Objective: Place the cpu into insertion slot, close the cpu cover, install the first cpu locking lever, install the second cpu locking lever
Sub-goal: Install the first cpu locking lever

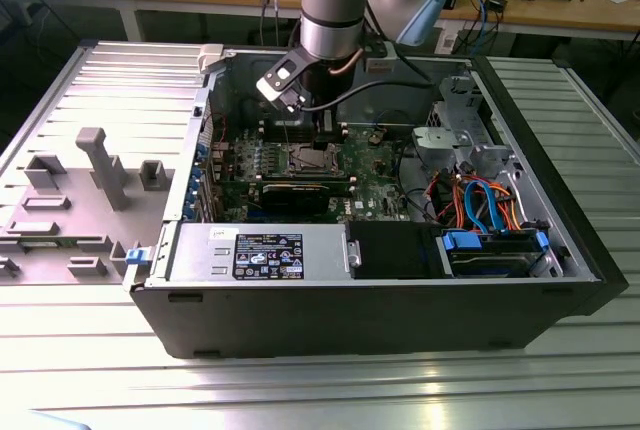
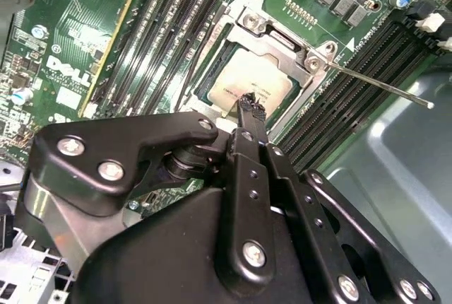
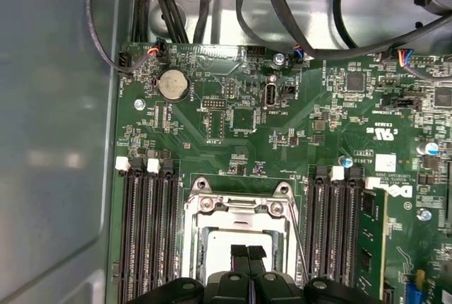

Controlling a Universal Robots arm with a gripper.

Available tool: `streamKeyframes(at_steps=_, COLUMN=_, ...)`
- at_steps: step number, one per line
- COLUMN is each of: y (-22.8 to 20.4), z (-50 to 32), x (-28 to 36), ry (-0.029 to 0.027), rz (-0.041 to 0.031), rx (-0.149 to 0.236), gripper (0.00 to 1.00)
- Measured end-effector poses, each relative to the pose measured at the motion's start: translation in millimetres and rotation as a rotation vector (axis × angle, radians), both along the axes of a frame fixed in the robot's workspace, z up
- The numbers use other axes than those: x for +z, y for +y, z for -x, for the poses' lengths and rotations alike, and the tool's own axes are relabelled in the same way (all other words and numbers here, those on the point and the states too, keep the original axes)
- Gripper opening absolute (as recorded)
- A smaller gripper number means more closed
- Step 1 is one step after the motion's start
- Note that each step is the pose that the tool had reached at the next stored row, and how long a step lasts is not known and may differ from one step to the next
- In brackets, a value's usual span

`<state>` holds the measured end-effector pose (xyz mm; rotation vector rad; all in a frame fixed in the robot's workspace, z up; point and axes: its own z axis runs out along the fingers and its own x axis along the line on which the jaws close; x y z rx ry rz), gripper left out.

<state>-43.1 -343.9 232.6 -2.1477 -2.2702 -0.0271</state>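
The cpu lies in the insertion slot on the green motherboard, its silver-grey top showing. The silvery cpu cover lies flat around it as a frame. My gripper has its two black fingers pressed together, shut on nothing, with the tips at the edge of the cpu's top; whether they touch it I cannot tell. In the first wrist view the gripper is over the cpu. A thin metal locking lever sticks out from one socket corner, unlatched. In the exterior view the slot sits below the arm's wrist.
Long black memory slots flank the socket on both sides. A black graphics card lies nearer the case's front. Cables and a drive cage fill the exterior view's right. The case walls ring the board.
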Motion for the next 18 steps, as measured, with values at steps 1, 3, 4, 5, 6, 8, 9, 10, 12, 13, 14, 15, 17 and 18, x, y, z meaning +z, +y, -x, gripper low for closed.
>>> streamKeyframes(at_steps=1, y=0.0, z=0.0, x=1.5, ry=0.0, rz=0.0009, rx=0.0, gripper=0.11)
streamKeyframes(at_steps=3, y=0.0, z=0.0, x=5.6, ry=0.0, rz=0.0025, rx=0.0, gripper=0.11)
streamKeyframes(at_steps=4, y=0.0, z=0.0, x=7.5, ry=0.0, rz=0.0029, rx=0.0, gripper=0.11)
streamKeyframes(at_steps=5, y=0.0, z=0.0, x=9.5, ry=0.0, rz=0.0036, rx=0.0, gripper=0.11)
streamKeyframes(at_steps=6, y=0.0, z=0.0, x=11.7, ry=-0.0001, rz=0.0045, rx=0.0, gripper=0.11)
streamKeyframes(at_steps=8, y=0.0, z=0.0, x=17.4, ry=0.0, rz=0.0072, rx=0.0, gripper=0.11)
streamKeyframes(at_steps=9, y=0.1, z=0.0, x=19.1, ry=0.0, rz=0.008, rx=0.0, gripper=0.11)
streamKeyframes(at_steps=10, y=0.1, z=0.0, x=20.9, ry=0.0, rz=0.0088, rx=0.0, gripper=0.11)
streamKeyframes(at_steps=12, y=0.1, z=0.0, x=29.6, ry=0.0, rz=0.0132, rx=0.0, gripper=0.11)
streamKeyframes(at_steps=13, y=0.2, z=0.0, x=31.0, ry=0.0, rz=0.0141, rx=0.0, gripper=0.11)
streamKeyframes(at_steps=14, y=0.2, z=0.0, x=34.0, ry=0.0001, rz=0.0157, rx=0.0, gripper=0.11)
streamKeyframes(at_steps=15, y=0.2, z=0.0, x=36.3, ry=0.0, rz=0.0168, rx=0.0, gripper=0.11)
streamKeyframes(at_steps=17, y=0.2, z=0.0, x=38.5, ry=-0.0001, rz=0.018, rx=0.001, gripper=0.11)
streamKeyframes(at_steps=18, y=0.2, z=0.0, x=38.5, ry=-0.0003, rz=0.018, rx=0.011, gripper=0.11)
